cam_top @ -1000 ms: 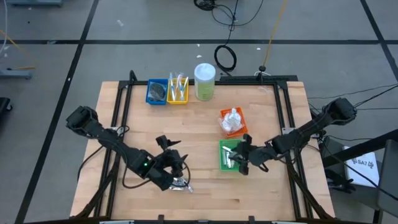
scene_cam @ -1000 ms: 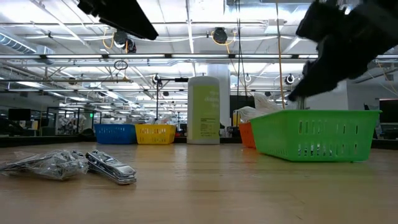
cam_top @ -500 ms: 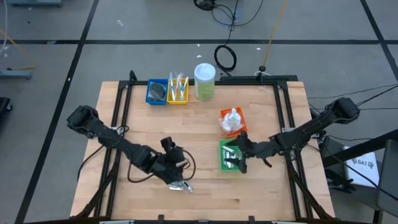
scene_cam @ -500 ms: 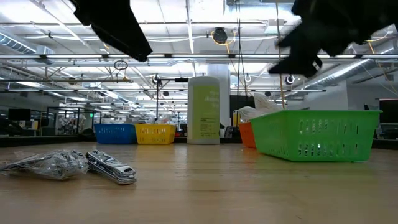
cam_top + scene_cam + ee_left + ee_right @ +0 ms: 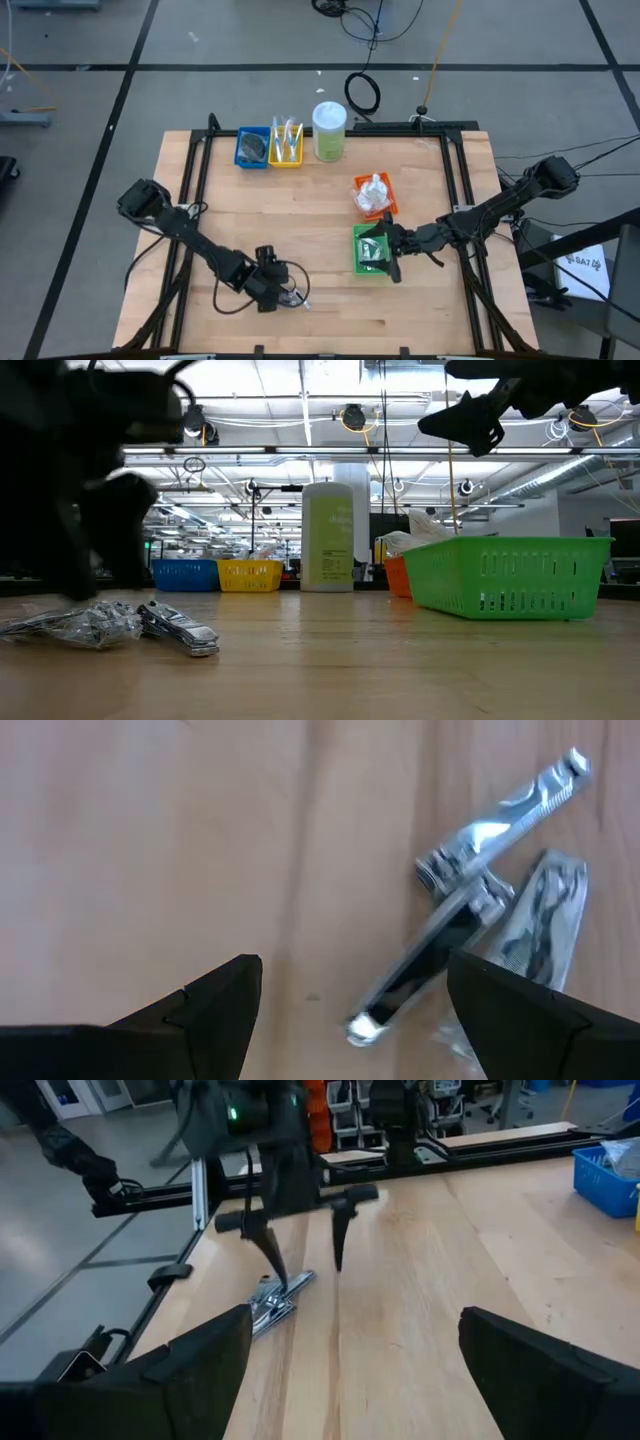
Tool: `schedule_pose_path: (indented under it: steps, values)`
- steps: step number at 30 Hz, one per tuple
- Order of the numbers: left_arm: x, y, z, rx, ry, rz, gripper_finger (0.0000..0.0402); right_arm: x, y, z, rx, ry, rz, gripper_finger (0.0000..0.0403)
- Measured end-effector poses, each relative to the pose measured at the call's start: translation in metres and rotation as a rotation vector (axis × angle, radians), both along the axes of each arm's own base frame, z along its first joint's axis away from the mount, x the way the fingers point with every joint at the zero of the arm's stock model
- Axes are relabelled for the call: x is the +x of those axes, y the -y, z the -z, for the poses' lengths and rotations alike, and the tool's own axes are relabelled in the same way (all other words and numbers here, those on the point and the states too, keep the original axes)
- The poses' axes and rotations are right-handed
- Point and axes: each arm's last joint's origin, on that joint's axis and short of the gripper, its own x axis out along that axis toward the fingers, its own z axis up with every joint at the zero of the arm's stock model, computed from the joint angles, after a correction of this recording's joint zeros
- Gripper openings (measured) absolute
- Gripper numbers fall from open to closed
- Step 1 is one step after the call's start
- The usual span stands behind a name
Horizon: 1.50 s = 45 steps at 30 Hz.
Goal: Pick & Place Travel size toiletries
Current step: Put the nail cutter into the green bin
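My left gripper [image 5: 282, 293] is down low near the front edge of the table [image 5: 320, 190], left of centre, fingers spread wide and holding nothing. In the left wrist view the 2 dark fingers [image 5: 215, 1000] straddle bare wood, with the silvery nail clippers [image 5: 490, 910] lying flat just beside them, not between them and not touched. From the low view those clippers [image 5: 175, 628] sit on the wood next to a crinkly clear wrapper [image 5: 75, 625], with the left arm's dark bulk just behind.

My right gripper [image 5: 390, 250] hangs over the green tray [image 5: 362, 262] near the table's right-hand side, raised above it; the low view shows it well clear of the tray rim [image 5: 500, 545]. Its fingers [image 5: 190, 1370] are released, wide apart, nothing in them.

Orange tray [image 5: 388, 205] sits just behind the green 1, with white crinkly packets [image 5: 374, 192] in it. At the back edge: blue tray [image 5: 240, 152] with a dark grey round pad [image 5: 254, 148], yellow tray [image 5: 285, 160] with slim sticks [image 5: 288, 135] standing in it, then the tall pale green bottle [image 5: 329, 130] with white lid beside them.
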Motion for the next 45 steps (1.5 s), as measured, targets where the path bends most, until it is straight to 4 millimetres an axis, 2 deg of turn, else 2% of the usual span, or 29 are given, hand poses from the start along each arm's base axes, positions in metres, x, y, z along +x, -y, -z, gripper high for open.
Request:
schedule_pose_path:
  steps: [10, 15, 18, 27, 33, 35, 40, 45]
  values:
    - [0.008, 0.006, 0.030, -0.026, -0.008, 0.023, 0.0310, 0.000, 0.000, 0.000, -0.002, -0.004, 0.002, 0.0338]
    - [0.010, 0.002, 0.035, -0.035, -0.039, 0.024, 0.0292, 0.000, 0.000, 0.001, -0.003, -0.007, 0.002, 0.0338]
    - [0.010, 0.000, 0.034, -0.036, -0.041, 0.015, 0.0257, 0.000, 0.000, 0.001, -0.003, -0.007, 0.002, 0.0338]
    - [0.012, -0.001, 0.035, -0.041, -0.008, -0.060, 0.0119, 0.000, 0.000, 0.001, -0.003, -0.007, 0.002, 0.0338]
    - [0.014, -0.001, 0.034, -0.022, 0.008, 0.011, 0.0042, 0.000, 0.000, 0.001, 0.047, -0.012, 0.016, 0.0338]
    - [0.015, -0.001, 0.030, -0.017, 0.019, 0.032, 0.0015, 0.000, 0.000, 0.001, 0.047, -0.013, 0.016, 0.0338]
    - [0.018, -0.005, 0.011, 0.070, 0.087, 0.071, 0.0018, 0.007, -0.003, 0.006, 0.011, 0.015, 0.008, 0.0338]
    - [0.029, -0.007, -0.035, 0.198, 0.359, 0.124, 0.0008, 0.022, -0.009, 0.013, -0.073, 0.140, -0.017, 0.0338]
